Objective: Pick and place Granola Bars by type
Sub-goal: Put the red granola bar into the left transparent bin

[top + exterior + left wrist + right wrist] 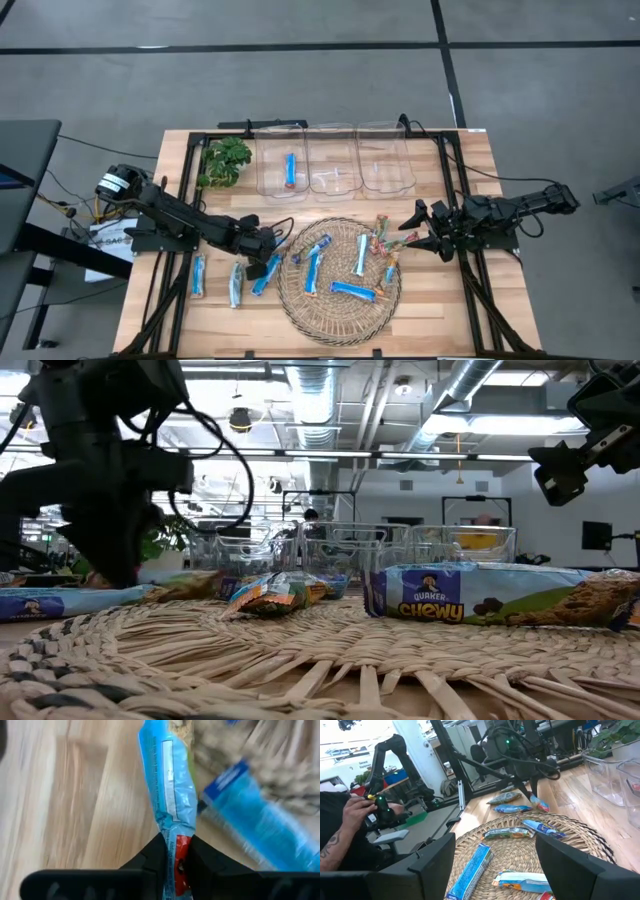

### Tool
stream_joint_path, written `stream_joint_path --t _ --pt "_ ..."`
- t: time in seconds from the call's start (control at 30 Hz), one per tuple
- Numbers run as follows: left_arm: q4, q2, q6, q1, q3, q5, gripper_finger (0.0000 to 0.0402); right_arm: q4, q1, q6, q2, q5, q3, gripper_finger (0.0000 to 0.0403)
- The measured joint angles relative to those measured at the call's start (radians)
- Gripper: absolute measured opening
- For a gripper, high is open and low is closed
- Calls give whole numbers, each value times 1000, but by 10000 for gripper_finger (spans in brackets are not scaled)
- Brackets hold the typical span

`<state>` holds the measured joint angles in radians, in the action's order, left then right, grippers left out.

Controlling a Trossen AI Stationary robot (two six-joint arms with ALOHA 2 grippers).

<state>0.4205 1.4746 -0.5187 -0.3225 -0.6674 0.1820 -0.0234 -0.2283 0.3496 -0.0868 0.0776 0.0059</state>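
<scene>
Several blue granola bars and some multicoloured ones lie on a round woven mat. Three more blue bars lie flat on the wood left of the mat, and one lies in the left clear bin. My left gripper is at the mat's left edge, shut on a blue bar. My right gripper hangs open above the mat's right edge and touches nothing; its wrist view looks across the mat. My left gripper pinches the blue bar between its two fingers, on the wrapper near one end, which is creased and narrowed there. The fingers slant down from the table's left side and lie along the bar. The rest of the bar stretches away toward the mat; I cannot tell whether it is lifted.
Three clear bins stand in a row behind the mat, with a green leafy plant to their left. Black frame rails run along both table sides. A person's hand works a controller beyond the table. Bare wood lies near the left front corner.
</scene>
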Motion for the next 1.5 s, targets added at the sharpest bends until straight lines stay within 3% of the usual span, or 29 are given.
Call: stream_joint_path --t 0.23,0.43,0.9,1.03,1.27,1.37,1.5 --pt "-230 0 89 0 -12 11 65 0 0 0 0 0 0 271" --pt "-349 0 174 9 -36 34 51 0 0 0 0 0 0 271" --pt "-886 -1 481 114 -48 528 52 0 0 0 0 0 0 271" --pt "-896 -1 572 141 -48 710 48 0 0 0 0 0 0 271" --pt "-768 -1 698 171 -48 988 50 0 0 0 0 0 0 271" --pt "-718 -1 727 187 -48 1032 50 0 0 0 0 0 0 271" --pt "-663 -1 722 221 -48 985 50 0 0 0 0 0 0 271"
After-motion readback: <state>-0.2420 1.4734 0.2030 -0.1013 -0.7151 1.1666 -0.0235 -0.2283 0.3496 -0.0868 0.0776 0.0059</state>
